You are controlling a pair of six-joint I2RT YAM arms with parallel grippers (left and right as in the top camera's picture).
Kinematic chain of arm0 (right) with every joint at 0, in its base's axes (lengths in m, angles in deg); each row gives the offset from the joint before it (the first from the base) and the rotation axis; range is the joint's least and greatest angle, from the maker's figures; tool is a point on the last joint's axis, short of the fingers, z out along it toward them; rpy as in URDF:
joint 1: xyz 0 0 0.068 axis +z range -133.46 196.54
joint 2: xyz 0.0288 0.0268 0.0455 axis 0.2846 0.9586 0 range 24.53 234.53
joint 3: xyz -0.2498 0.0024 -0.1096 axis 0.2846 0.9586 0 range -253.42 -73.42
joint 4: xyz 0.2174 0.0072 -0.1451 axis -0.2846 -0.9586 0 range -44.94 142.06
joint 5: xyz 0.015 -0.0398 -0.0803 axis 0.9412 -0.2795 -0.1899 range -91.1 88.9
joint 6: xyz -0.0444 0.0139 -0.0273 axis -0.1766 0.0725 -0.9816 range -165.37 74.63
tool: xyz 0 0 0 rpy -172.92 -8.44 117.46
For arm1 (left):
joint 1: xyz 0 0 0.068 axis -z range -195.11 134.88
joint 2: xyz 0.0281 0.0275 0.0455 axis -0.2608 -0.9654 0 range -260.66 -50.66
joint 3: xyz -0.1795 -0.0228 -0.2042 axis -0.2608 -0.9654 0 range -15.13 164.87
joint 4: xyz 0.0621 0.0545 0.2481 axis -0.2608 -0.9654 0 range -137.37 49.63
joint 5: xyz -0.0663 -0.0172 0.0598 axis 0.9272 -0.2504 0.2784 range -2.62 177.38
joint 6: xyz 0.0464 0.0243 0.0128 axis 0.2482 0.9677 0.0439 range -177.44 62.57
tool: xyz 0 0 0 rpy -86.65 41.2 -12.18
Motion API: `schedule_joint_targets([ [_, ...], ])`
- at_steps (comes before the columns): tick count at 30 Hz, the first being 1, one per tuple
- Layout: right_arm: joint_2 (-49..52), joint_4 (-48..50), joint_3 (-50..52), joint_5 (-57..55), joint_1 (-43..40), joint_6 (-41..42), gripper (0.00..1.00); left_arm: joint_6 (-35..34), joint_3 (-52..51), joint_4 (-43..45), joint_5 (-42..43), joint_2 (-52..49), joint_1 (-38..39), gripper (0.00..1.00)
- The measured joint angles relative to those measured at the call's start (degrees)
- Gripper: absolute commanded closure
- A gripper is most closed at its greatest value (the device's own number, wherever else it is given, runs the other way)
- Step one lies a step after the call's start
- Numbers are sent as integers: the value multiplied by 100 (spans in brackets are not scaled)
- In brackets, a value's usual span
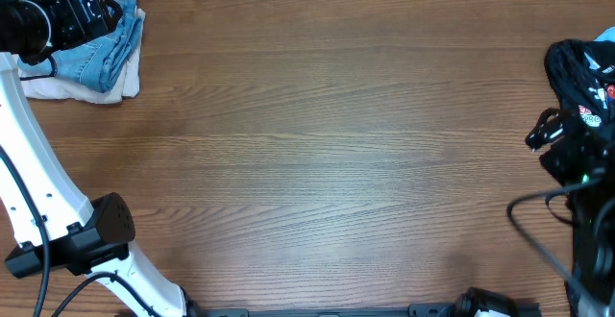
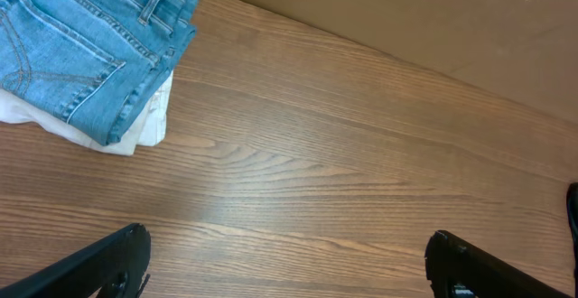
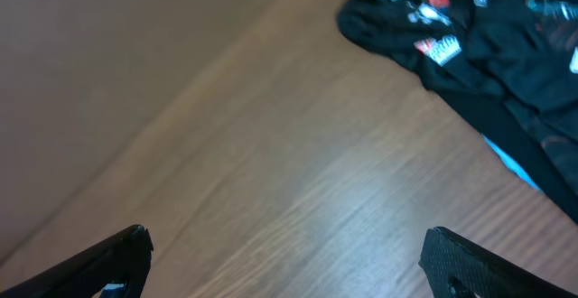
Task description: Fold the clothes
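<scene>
My table [image 1: 317, 144] is brown wood grain with a soft sheen, and a plain brown wall [image 2: 406, 18] stands behind its far edge. The jeans [image 2: 81, 45] lie folded at the far left corner, on top of a white garment [image 2: 149, 126]. My left gripper [image 2: 287, 248] hovers near them, jaws spread wide, holding nothing. My right gripper [image 3: 287, 244] is just as wide, near a black garment [image 3: 488, 36] at the right edge.

Jeans [image 2: 81, 45] cut off at top-L edge; black garment [image 3: 506, 54] blurred, runs off top-R edge
</scene>
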State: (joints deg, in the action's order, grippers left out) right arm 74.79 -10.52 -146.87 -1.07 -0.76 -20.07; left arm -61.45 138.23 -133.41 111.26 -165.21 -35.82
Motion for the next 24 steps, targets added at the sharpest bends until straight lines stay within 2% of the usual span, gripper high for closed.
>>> schedule_joint_targets([
  [9,-1078,-2,0,-7,796,0,0,0,0,0,0,0,0,0],
  [16,-1467,-2,0,-7,1491,4,0,0,0,-2,2,0,0,0],
  [24,-1766,-326,0,-7,1731,13,0,2,0,-2,15,0,0,0],
])
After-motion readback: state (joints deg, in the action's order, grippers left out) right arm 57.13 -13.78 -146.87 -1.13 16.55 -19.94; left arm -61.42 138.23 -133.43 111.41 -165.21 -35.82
